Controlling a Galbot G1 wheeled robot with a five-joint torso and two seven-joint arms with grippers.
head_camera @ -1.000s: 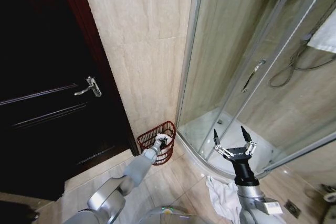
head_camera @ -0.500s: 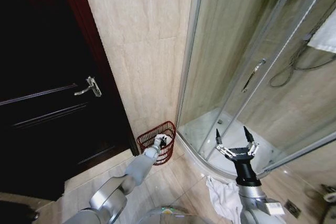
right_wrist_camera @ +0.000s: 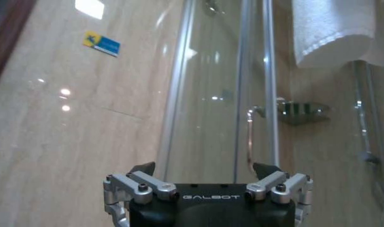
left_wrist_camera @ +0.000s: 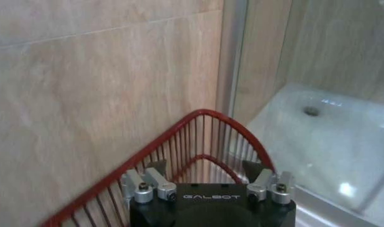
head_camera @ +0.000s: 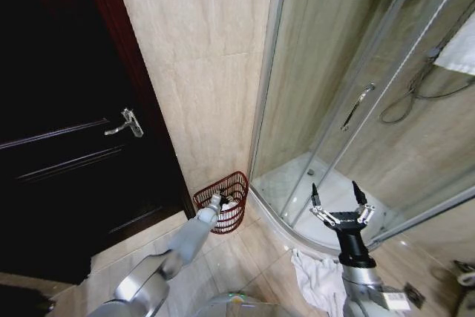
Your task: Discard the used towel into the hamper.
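— Beige tile wall point(head_camera: 200, 72) ahead, dark door point(head_camera: 67, 146) to my left, glass shower enclosure point(head_camera: 356, 94) to my right. Where is the hamper?

— I see the hamper point(head_camera: 223, 200) on the floor at the foot of the wall, in the corner between the door frame and the shower's edge. It is a red-brown wire basket, and something white point(head_camera: 229, 204) lies inside it.

— And my left arm?

— I have the left gripper point(head_camera: 216, 200) reaching down at the hamper's rim. On the left wrist view its fingers point(left_wrist_camera: 155, 166) stand spread apart above the red wires point(left_wrist_camera: 205, 142), with nothing between them.

— The right one?

— My right gripper point(head_camera: 338, 197) is held up in front of the shower base, well away from the hamper, fingers splayed wide and empty. The right wrist view looks along the shower door toward a hanging white towel point(right_wrist_camera: 331, 28).

— Anything else on the floor?

— I see a crumpled white cloth point(head_camera: 315, 276) lying on the tiles just beside my right arm, below the shower's curved kerb.
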